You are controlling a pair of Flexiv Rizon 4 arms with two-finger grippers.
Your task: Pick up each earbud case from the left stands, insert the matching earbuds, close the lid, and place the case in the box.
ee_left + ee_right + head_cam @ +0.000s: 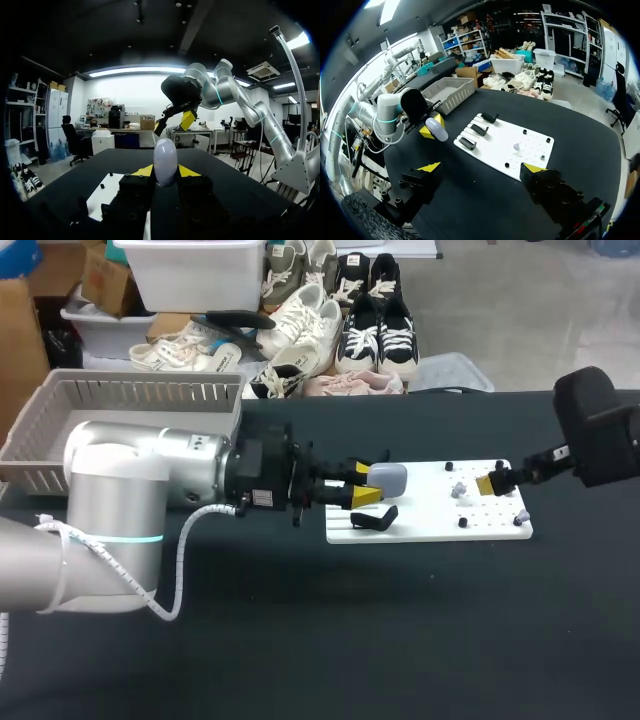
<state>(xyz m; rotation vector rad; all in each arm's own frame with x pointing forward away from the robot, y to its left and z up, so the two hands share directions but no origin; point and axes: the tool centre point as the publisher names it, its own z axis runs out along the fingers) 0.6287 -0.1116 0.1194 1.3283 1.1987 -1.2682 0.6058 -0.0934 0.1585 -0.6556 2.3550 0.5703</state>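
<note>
1. The left gripper (165, 172) is clamped on the earbud case (165, 161). One yellow tip presses each flank, and the case stands upright with its rounded end poking out ahead of the fingers.
2. From the head view, the case hangs over the left end of the white board (430, 530), near a black stand (375, 518) and clear of the table.
3. The right gripper (482, 168) hovers over the peg end of the board with its fingers spread wide and nothing between them. A small lavender earbud (458, 488) lies just beside it.
4. Handling call: the case looks like a smooth, glossy plastic pebble that is light, rigid and slippery. Its curved sides give the pads little to bite on, so a harder squeeze could make it twist or squirt out.
5. I'd say the best hold is low across the broad flanks, leaving the lid end free. I cannot tell from here where the lid seam runs.
6. The earbud is tiny and probably skittish, so it wants a gentle pinch across its body.
7. The grey basket (130, 410) sits at the table's far left, well apart from the board.
</note>
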